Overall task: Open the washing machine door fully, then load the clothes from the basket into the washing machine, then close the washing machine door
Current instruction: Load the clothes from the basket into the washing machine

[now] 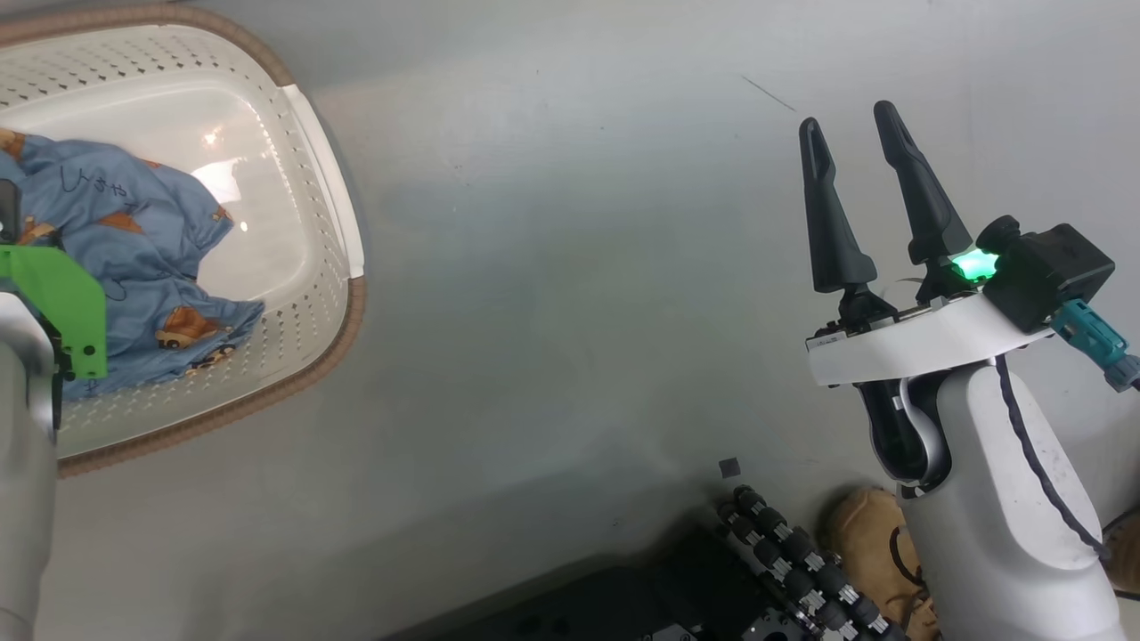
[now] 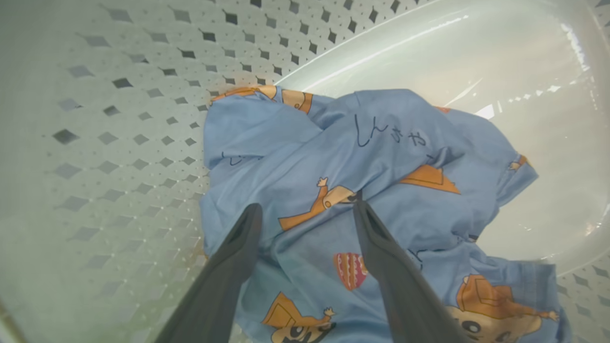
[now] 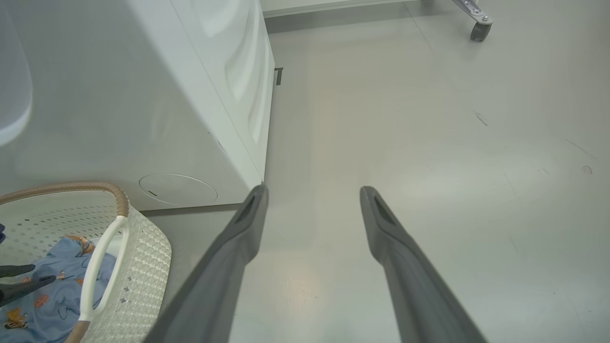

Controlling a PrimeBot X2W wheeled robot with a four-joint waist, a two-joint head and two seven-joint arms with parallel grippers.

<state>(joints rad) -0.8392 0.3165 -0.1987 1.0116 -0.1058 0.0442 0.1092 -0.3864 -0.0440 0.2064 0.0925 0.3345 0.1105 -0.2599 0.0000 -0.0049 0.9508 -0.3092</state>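
The cream perforated basket (image 1: 347,303) stands on the grey floor at the upper left, with the light blue printed clothes (image 1: 134,258) bunched inside. In the left wrist view my left gripper (image 2: 307,205) is open inside the basket (image 2: 119,143), its fingertips resting on or just above the clothes (image 2: 391,143). My right gripper (image 1: 849,117) hangs open and empty over bare floor, well right of the basket. The right wrist view shows the white washing machine (image 3: 143,95) behind the basket (image 3: 143,267), and my left gripper's fingers (image 3: 19,281) over the clothes (image 3: 52,295). The washing machine door is only partly in view.
A round cover (image 3: 178,189) sits low on the washer's front. The robot's dark base and black roller wheel (image 1: 793,561) lie at the bottom, beside a tan shoe (image 1: 868,534). A caster wheel (image 3: 479,28) stands far off on the floor.
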